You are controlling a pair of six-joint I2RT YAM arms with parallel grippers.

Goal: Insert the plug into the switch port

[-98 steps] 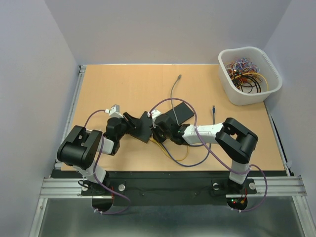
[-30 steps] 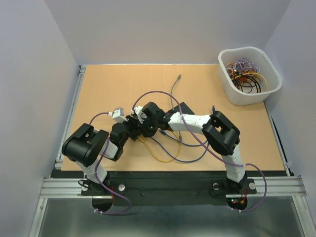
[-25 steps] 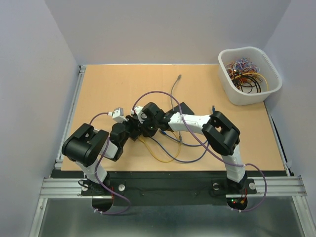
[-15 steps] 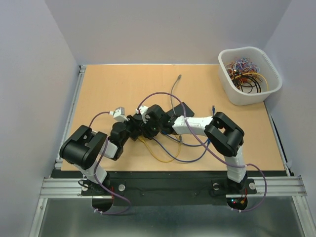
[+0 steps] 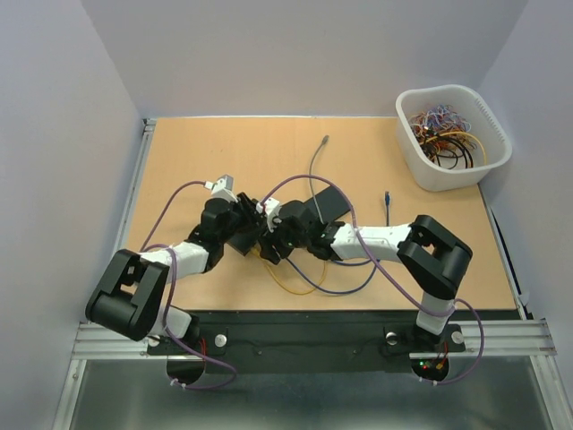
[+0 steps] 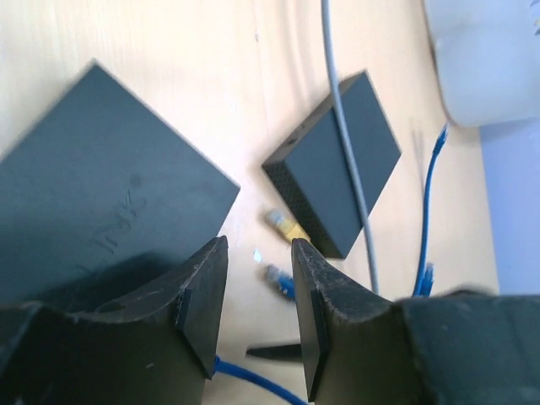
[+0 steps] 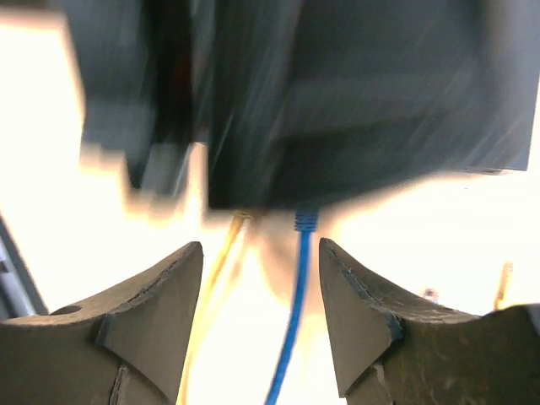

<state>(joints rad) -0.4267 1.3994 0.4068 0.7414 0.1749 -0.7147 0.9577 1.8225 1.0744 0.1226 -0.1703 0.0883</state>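
The black switch (image 6: 110,202) lies under my left gripper (image 6: 257,278), which is open and empty just above its edge. In the right wrist view my moving left gripper is blurred and hides most of the switch. A blue cable's plug (image 7: 305,221) meets the switch's near edge, and a yellow cable (image 7: 234,228) meets it beside the blue one. My right gripper (image 7: 260,253) is open, with the blue cable running between its fingers, apart from both. In the top view both grippers, left (image 5: 240,226) and right (image 5: 273,240), meet over the switch (image 5: 249,244), which is mostly hidden.
A second black box (image 6: 337,160) with a grey cable (image 6: 346,152) over it lies further back. Loose yellow (image 6: 283,224) and blue (image 6: 283,283) plugs lie beside it. A white bin (image 5: 452,136) of cables stands at the back right. Cable loops (image 5: 313,278) lie near the front.
My right gripper has risen and moved slightly to the left. My left arm has stretched out and its gripper has shifted up and right over the switch.
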